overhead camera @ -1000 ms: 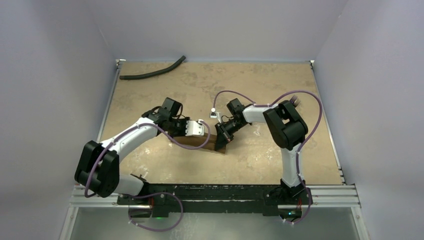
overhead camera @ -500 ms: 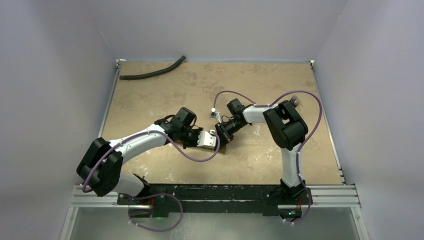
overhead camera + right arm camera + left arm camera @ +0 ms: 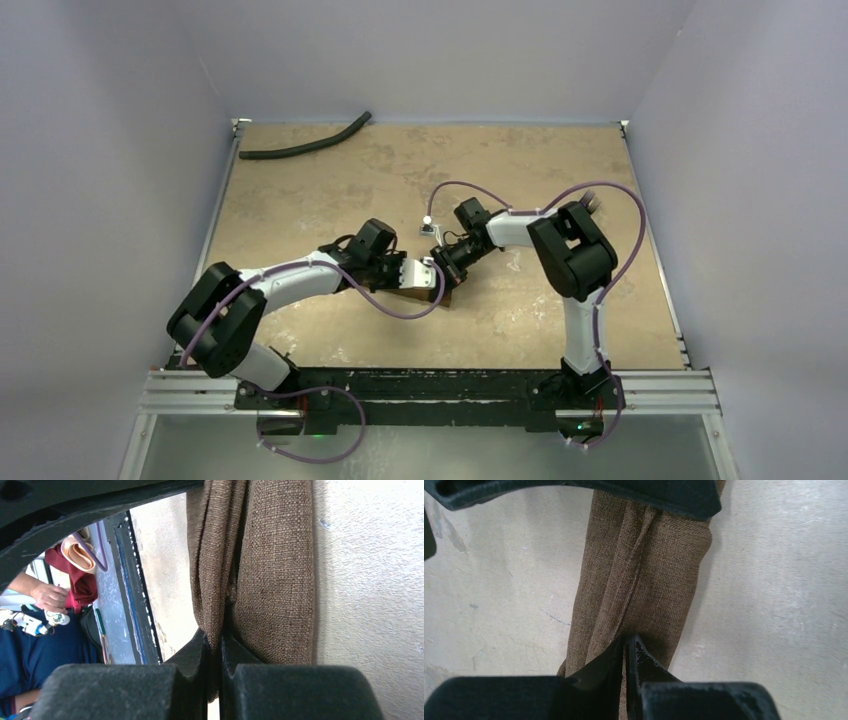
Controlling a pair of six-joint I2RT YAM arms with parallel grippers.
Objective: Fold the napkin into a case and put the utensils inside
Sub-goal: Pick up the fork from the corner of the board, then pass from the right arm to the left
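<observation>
Napkin point(image 3: 644, 575) fold in hand | left gripper point(image 3: 625, 642) is pinching napkin's ridge | right gripper point(image 3: 216, 637) is clamping napkin's layered edge | advising even pull, aligned layers.

This looks like a robot lab. A white and black left robot arm point(image 3: 290, 280) and a matching right robot arm point(image 3: 570, 262) are bolted to a black metal rail point(image 3: 430, 385) at the edge of a tan speckled tabletop point(image 3: 330, 180). Plain pale walls point(image 3: 450, 60) box it in. Thin purple cables point(image 3: 465, 185) loop off the arms. A person in blue trousers point(image 3: 40, 650) is close by.

Left fingers point(image 3: 646, 664) now tight on napkin point(image 3: 644, 570)
</observation>
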